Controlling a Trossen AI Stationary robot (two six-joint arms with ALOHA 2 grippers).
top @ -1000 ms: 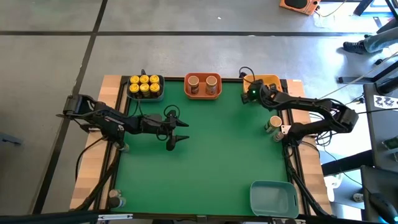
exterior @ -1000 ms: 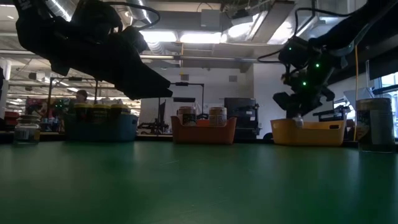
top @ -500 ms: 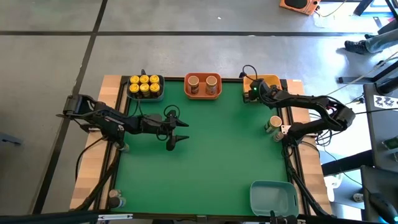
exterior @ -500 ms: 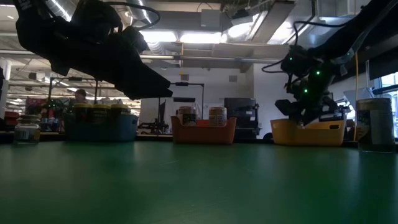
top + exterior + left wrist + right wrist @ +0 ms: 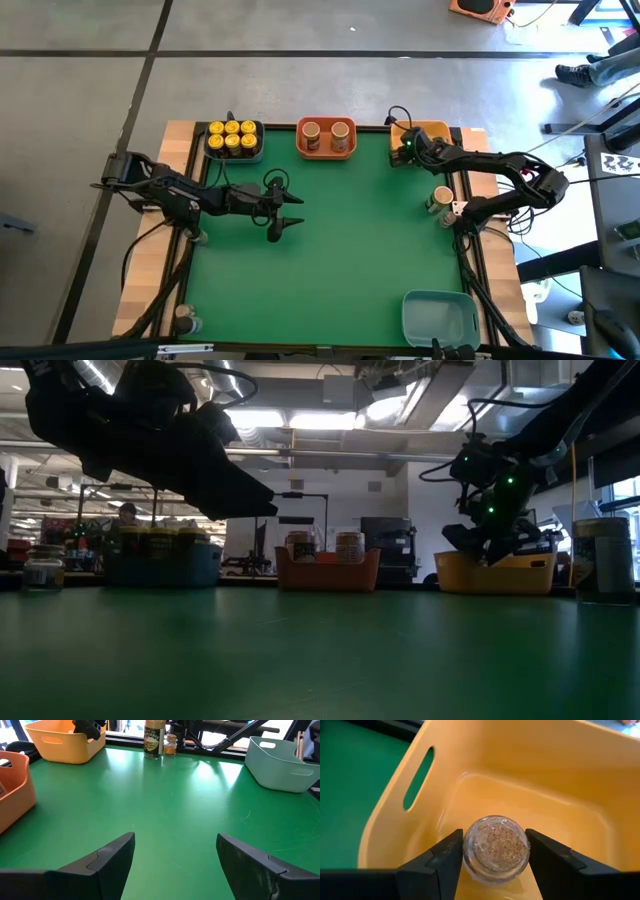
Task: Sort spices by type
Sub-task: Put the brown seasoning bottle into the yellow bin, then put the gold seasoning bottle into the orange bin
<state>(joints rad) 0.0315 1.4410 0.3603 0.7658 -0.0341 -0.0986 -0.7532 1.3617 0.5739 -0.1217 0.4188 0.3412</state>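
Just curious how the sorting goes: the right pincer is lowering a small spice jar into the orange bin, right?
Not the orange bin. The right wrist view shows the right pincer with the small spice jar between its fingers inside the yellow bin.

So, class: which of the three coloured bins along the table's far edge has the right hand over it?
The yellow bin at the far right; the right hand holds a small spice jar inside it. The blue bin and orange bin have no hand nearby.
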